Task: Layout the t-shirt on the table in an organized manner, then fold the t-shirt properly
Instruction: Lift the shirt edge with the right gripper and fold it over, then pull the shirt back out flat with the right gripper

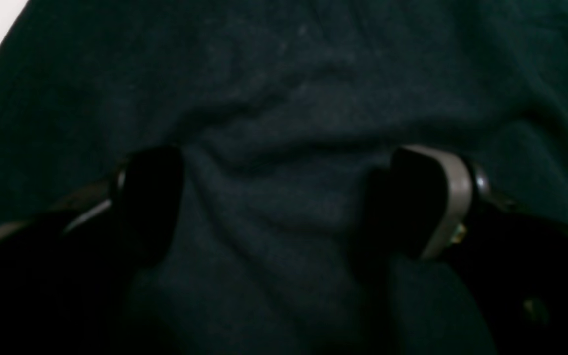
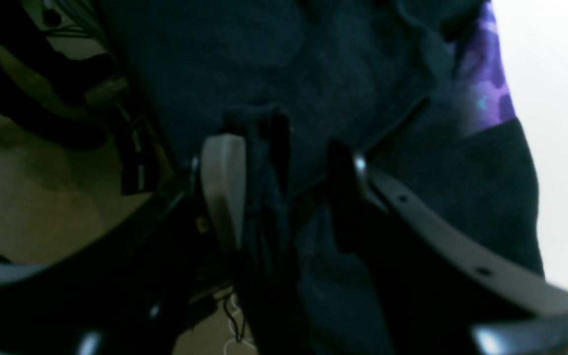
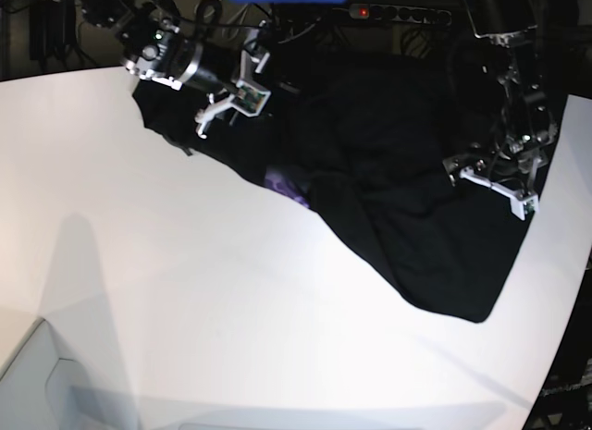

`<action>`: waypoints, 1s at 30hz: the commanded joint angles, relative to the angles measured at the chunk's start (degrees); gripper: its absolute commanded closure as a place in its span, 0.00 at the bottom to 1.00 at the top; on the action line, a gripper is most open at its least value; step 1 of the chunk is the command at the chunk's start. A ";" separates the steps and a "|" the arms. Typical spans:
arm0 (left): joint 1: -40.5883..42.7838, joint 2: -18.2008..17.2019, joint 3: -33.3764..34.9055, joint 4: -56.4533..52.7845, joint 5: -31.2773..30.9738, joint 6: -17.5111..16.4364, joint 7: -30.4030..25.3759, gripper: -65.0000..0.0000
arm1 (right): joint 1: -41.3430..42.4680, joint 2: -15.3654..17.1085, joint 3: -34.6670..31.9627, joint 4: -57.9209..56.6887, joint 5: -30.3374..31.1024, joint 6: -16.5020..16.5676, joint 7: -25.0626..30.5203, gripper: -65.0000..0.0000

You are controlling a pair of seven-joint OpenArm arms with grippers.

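While the left pincer (image 1: 284,202) stands wide apart over rumpled cloth, gripping nothing, the right pincer (image 2: 279,192) is partly parted with a bunched fold between its fingers; whether that fold is clamped cannot be told. Beyond them, the black t-shirt (image 3: 407,171) lies crumpled at the far side of the white worktop (image 3: 185,291), a purple print (image 3: 282,183) showing at one edge. By this evidence, laying out is unfinished and folding has not begun.

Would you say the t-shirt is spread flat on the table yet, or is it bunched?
Bunched. The t-shirt lies rumpled along the table's far side, with creases between the left gripper's fingers.
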 commanded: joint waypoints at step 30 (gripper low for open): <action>-0.43 -0.13 0.02 0.28 -1.07 -0.01 1.05 0.00 | 3.50 -9.37 7.50 -7.05 0.56 -0.07 -9.97 0.55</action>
